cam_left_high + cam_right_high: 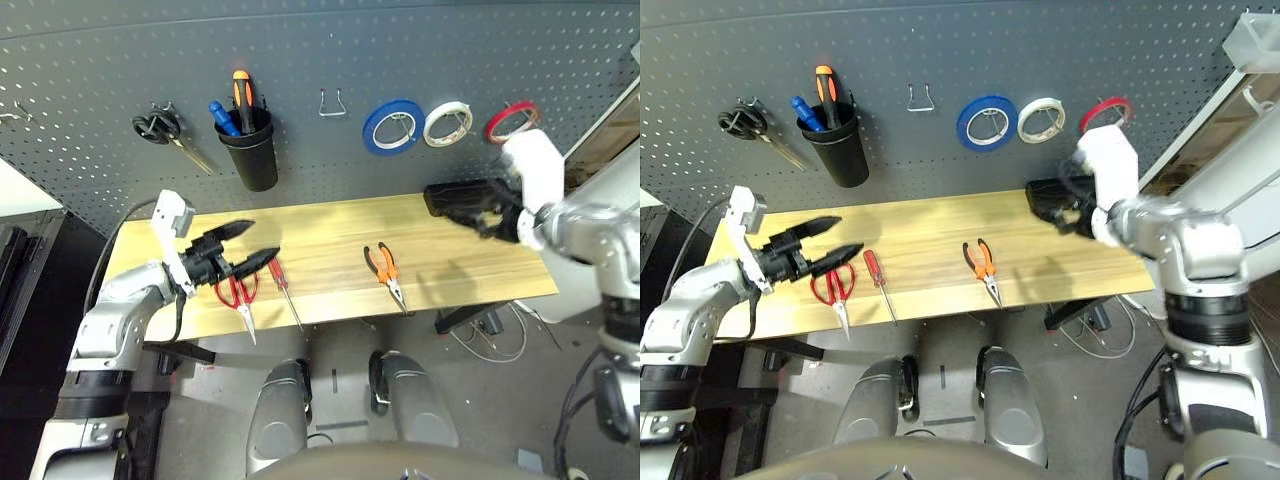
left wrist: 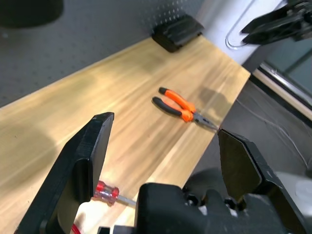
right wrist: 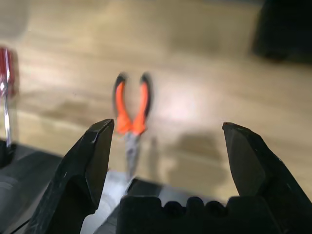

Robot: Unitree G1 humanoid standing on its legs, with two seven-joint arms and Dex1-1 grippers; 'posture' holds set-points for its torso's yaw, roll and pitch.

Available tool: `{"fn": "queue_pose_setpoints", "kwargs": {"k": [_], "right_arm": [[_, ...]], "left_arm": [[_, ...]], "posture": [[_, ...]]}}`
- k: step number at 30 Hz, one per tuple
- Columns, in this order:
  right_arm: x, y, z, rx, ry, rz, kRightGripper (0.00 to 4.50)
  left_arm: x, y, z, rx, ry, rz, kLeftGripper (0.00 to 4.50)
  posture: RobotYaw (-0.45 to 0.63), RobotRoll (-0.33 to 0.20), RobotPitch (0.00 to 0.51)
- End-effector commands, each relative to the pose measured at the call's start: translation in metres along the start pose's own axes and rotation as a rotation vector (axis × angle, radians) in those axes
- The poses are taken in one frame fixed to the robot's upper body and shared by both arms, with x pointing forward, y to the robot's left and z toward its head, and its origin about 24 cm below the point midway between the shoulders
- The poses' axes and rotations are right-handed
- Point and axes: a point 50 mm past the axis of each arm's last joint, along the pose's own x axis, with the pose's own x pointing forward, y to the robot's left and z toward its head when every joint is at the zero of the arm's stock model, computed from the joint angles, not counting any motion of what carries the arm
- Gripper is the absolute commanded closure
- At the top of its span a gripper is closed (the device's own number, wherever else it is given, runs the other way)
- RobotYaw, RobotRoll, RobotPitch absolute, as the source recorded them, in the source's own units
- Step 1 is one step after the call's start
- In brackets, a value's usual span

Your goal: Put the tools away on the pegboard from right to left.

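The red tape ring (image 1: pixel 511 121) hangs at the far right of the dark grey pegboard (image 1: pixel 90 70). Just below it my right gripper (image 1: pixel 480 212) hovers open and empty over the table's right end. In the right wrist view the orange-and-black pliers (image 3: pixel 131 109) lie on the wood between its spread fingers (image 3: pixel 92 156). The pliers (image 1: pixel 385 270) rest at centre right of the table. A slim red-handled screwdriver (image 1: pixel 283 288) and red-handled scissors (image 1: pixel 238 295) lie at the left. My left gripper (image 1: pixel 262 240) is open and empty just above the scissors.
On the pegboard hang black-handled scissors (image 1: pixel 160 128), a black cup of screwdrivers (image 1: pixel 250 150), a bare metal hook (image 1: pixel 332 103), a blue tape roll (image 1: pixel 392 127) and a white one (image 1: pixel 447 123). A black block (image 1: pixel 445 197) sits at the table's back right.
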Motion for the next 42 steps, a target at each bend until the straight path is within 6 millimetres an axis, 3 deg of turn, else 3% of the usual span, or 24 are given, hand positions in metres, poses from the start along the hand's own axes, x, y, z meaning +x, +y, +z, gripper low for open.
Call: {"fn": "queue_pose_setpoints", "kwargs": {"k": [1,13,24,32,42], "right_arm": [[0.022,0.008,-0.018,0.046,0.136,-0.041,0.06],[0.065,0.029,-0.035,0.065,0.262,-0.055,0.06],[0.098,0.048,-0.034,0.056,0.268,-0.048,0.06],[0.111,0.047,-0.032,-0.003,0.267,-0.068,0.06],[0.124,0.047,-0.046,0.025,0.303,-0.065,0.06]], "left_arm": [[0.002,-0.007,0.002,0.039,0.029,-0.051,0.00],[-0.001,-0.023,-0.014,0.016,0.186,-0.195,0.00],[0.004,-0.031,-0.008,-0.004,0.174,-0.219,0.00],[0.001,-0.034,-0.010,-0.015,0.175,-0.206,0.00],[0.001,-0.034,-0.011,-0.014,0.171,-0.197,0.00]], "posture": [[-0.09,0.000,0.207],[-0.08,0.000,0.227],[-0.05,0.000,0.236],[-0.02,0.000,0.231],[-0.02,0.000,0.225]]}}
